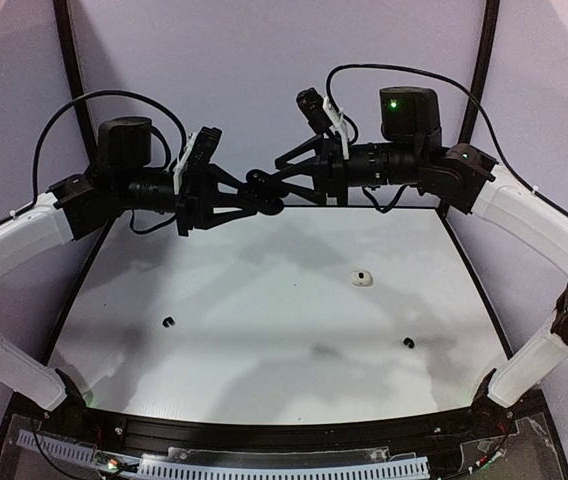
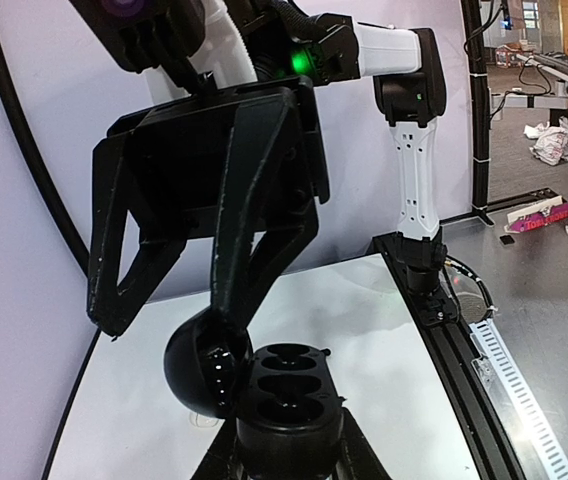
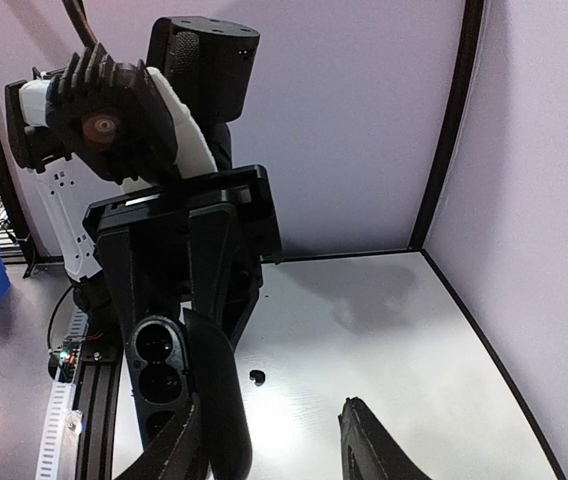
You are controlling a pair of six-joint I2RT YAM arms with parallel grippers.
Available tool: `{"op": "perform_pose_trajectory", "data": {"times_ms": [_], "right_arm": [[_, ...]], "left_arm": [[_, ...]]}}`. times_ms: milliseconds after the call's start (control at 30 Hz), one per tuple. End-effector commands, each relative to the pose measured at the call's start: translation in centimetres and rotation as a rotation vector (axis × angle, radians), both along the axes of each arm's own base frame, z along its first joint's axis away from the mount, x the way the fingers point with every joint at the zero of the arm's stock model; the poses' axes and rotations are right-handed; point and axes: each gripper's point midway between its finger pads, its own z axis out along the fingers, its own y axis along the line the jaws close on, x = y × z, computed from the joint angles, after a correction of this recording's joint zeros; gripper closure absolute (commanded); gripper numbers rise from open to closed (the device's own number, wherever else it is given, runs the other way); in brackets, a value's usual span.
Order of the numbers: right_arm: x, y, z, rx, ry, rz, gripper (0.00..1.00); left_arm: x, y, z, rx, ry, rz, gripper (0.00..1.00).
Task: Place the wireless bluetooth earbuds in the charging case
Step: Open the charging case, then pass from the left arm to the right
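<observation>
Item: black case (image 2: 286, 385), wells empty, clamped in my narrow-set left fingers (image 2: 356, 452); right fingers (image 3: 214, 400) half-spread, empty (one tip by the lid (image 2: 192, 365)); nearest earbud (image 1: 408, 342) well below on table (image 1: 264, 300).

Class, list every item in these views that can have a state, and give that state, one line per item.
Charging case: lid open, wells empty, held in the air.
Left hand: shut on the charging case.
Right hand: open, one fingertip at the case lid.
Black earbuds: two, loose on the table, outside the case.
White oval piece: loose on the table.
</observation>
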Motion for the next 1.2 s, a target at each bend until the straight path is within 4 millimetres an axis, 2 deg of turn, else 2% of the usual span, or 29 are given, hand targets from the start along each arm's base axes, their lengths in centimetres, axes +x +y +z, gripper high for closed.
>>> {"op": "perform_pose_trajectory", "data": {"times_ms": [0,167,200,267,333,467,567,833,1167], "right_arm": [[2.5,-1.1,1.1,0.031,-0.032,-0.116,0.56],[1.1,-0.7,1.3,0.052,-0.032,-0.032,0.51],[0.7,-0.7,1.5,0.062,-0.037,-0.012,0.51],[0.2,-0.6,1.9,0.078,-0.035,0.021,0.49],[0.2,-0.4,1.6,0.072,-0.021,0.025,0.49],[1.0,0.2,-0.1,0.024,0.038,0.014,0.49],[1.3,0.2,-0.5,0.014,0.046,-0.004,0.49],[-0.2,0.1,0.2,0.040,0.037,0.065,0.48],[-0.5,-0.1,-1.8,-0.003,0.085,0.068,0.51]], "left_arm": [[-3.0,0.7,1.1,-0.014,-0.003,-0.102,0.99],[-1.7,0.3,1.2,-0.020,0.071,-0.035,0.99],[-0.8,0.2,1.2,-0.023,0.084,0.009,0.99],[0.8,-0.2,0.3,-0.010,0.186,0.092,0.99],[1.2,-0.3,-0.3,-0.004,0.236,0.113,0.99],[0.8,-0.3,0.0,-0.037,0.253,0.094,0.99],[0.5,-0.2,0.1,-0.043,0.255,0.079,0.99],[0.6,-0.3,-0.2,-0.069,0.318,0.080,0.99],[-0.2,0.5,0.9,-0.145,0.242,0.074,0.99]]}}
